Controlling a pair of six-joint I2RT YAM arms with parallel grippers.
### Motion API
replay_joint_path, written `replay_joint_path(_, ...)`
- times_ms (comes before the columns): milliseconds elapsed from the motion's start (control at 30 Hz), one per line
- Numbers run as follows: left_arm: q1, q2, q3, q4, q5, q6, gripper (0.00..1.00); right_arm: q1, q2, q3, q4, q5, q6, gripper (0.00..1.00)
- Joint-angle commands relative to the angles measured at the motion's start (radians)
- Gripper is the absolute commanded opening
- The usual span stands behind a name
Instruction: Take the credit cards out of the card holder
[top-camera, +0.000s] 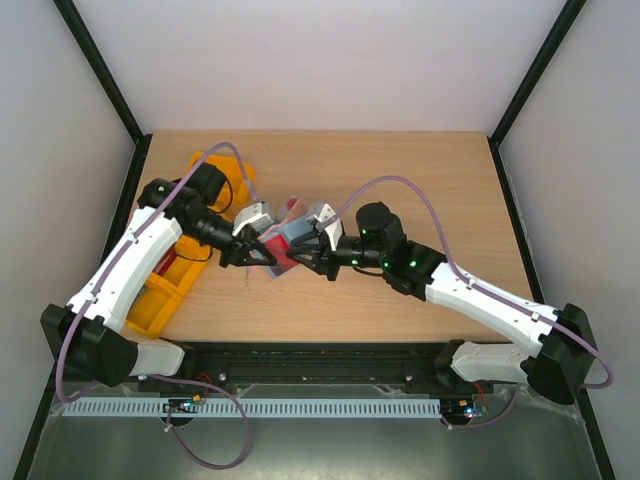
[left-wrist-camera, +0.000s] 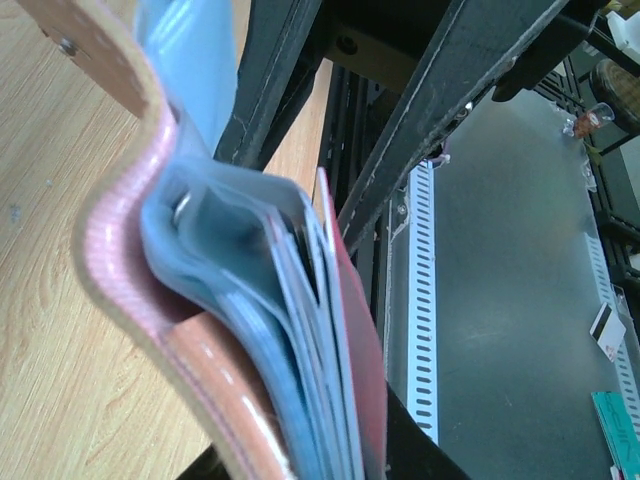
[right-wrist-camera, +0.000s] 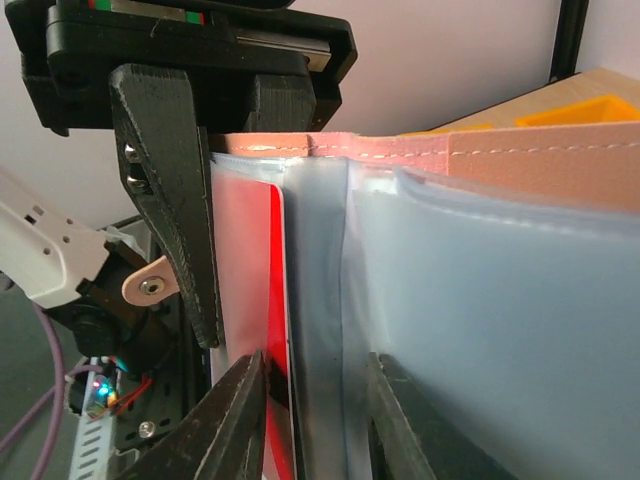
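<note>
The card holder (top-camera: 285, 245) is held up above the table's middle, opened, between both grippers. My left gripper (top-camera: 262, 252) is shut on its lower edge; the left wrist view shows the reddish-brown cover (left-wrist-camera: 120, 270), the grey-blue pockets (left-wrist-camera: 290, 330) and a red card edge (left-wrist-camera: 355, 330) clamped at that gripper (left-wrist-camera: 310, 470). My right gripper (top-camera: 305, 255) is open; in the right wrist view (right-wrist-camera: 315, 400) its jaws stand a little apart around a pocket (right-wrist-camera: 320, 280) and the edge of the pale pink-and-red card (right-wrist-camera: 250, 270). No teal-green card shows in the holder.
Orange bins (top-camera: 170, 280) stand at the table's left, under the left arm. The holder's closing tab (right-wrist-camera: 150, 285) hangs by the left gripper's finger (right-wrist-camera: 170, 190). A white card-like piece (left-wrist-camera: 605, 330) and a teal one (left-wrist-camera: 618, 425) lie on the grey metal below the table.
</note>
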Motion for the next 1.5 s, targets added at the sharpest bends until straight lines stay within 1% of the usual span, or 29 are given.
replay_joint_path(0,-0.021,-0.015,0.034,-0.012,0.194,0.065,0.02,0.009,0.034,0.006,0.026,-0.034,0.021,0.31)
replay_joint_path(67,-0.021,-0.015,0.031,-0.008,0.192,0.064,0.02,0.009,0.033,0.007,0.050,-0.064,0.040,0.32)
replay_joint_path(100,-0.022,-0.015,0.029,-0.007,0.193,0.064,0.02,0.010,0.031,0.007,0.060,-0.076,0.045,0.31)
replay_joint_path(133,-0.022,-0.014,0.029,-0.007,0.194,0.063,0.02,0.009,0.030,0.006,0.067,-0.084,0.052,0.28)
replay_joint_path(300,-0.022,-0.015,0.022,-0.003,0.192,0.059,0.02,0.008,0.024,0.002,0.113,-0.147,0.071,0.04)
replay_joint_path(333,-0.022,-0.015,0.021,0.000,0.191,0.057,0.02,0.008,0.021,0.003,0.115,-0.158,0.070,0.02)
replay_joint_path(433,-0.021,-0.017,0.018,0.009,0.187,0.042,0.03,0.009,0.005,-0.005,0.110,-0.167,0.059,0.02)
replay_joint_path(500,-0.021,-0.018,0.013,0.017,0.185,0.032,0.14,0.005,-0.020,-0.019,0.117,-0.148,0.061,0.02)
replay_joint_path(567,-0.022,-0.020,0.004,0.017,0.184,0.032,0.18,-0.005,-0.049,-0.040,0.127,-0.118,0.066,0.02)
replay_joint_path(700,-0.021,-0.020,0.000,0.017,0.183,0.033,0.18,-0.044,-0.092,-0.067,0.128,-0.096,0.081,0.02)
replay_joint_path(900,-0.022,-0.017,-0.004,0.016,0.187,0.032,0.24,-0.098,-0.129,-0.080,0.124,-0.103,0.099,0.02)
replay_joint_path(967,-0.021,-0.018,-0.005,0.014,0.188,0.033,0.24,-0.102,-0.133,-0.079,0.122,-0.110,0.099,0.02)
replay_joint_path(1033,-0.022,-0.018,-0.003,0.015,0.188,0.032,0.22,-0.105,-0.133,-0.077,0.120,-0.121,0.098,0.02)
replay_joint_path(1167,-0.021,-0.017,0.000,0.018,0.184,0.032,0.05,-0.108,-0.130,-0.071,0.113,-0.134,0.094,0.02)
replay_joint_path(1200,-0.021,-0.017,0.000,0.020,0.183,0.029,0.03,-0.110,-0.130,-0.071,0.108,-0.134,0.092,0.02)
replay_joint_path(1300,-0.020,-0.017,-0.004,0.038,0.169,0.007,0.02,-0.119,-0.134,-0.066,0.083,-0.125,0.078,0.02)
replay_joint_path(1367,-0.021,-0.018,-0.010,0.057,0.157,-0.014,0.02,-0.125,-0.141,-0.065,0.073,-0.121,0.074,0.03)
replay_joint_path(1467,-0.020,-0.018,-0.014,0.062,0.154,-0.019,0.02,-0.127,-0.140,-0.067,0.077,-0.153,0.078,0.12)
